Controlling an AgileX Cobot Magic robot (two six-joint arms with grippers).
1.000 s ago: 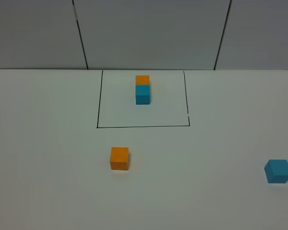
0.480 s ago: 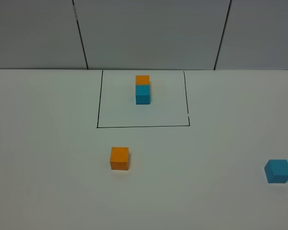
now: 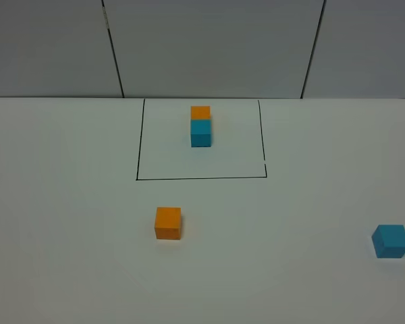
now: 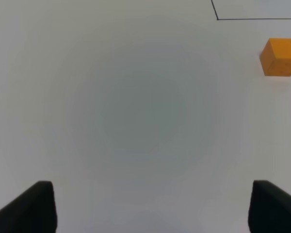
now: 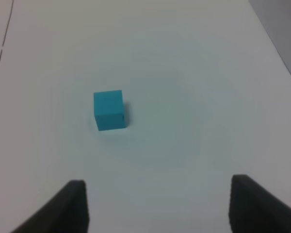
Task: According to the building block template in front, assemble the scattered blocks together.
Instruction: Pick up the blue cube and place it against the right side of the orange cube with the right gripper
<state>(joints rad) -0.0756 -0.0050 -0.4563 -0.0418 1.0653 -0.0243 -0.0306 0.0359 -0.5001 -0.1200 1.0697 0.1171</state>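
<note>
The template, an orange cube [image 3: 200, 113] joined to a teal cube [image 3: 201, 132], sits inside a black drawn rectangle [image 3: 201, 178] at the back of the table. A loose orange cube [image 3: 168, 223] lies in front of the rectangle; it also shows in the left wrist view [image 4: 280, 57]. A loose teal cube [image 3: 390, 241] lies at the far right; it also shows in the right wrist view [image 5: 109, 109]. My left gripper [image 4: 148, 206] is open and empty, well short of the orange cube. My right gripper [image 5: 157, 204] is open and empty, short of the teal cube.
The white table [image 3: 67, 202] ends at a grey panelled wall [image 3: 209, 47] at the back. The table's right edge [image 5: 276, 53] shows in the right wrist view. Neither arm shows in the high view.
</note>
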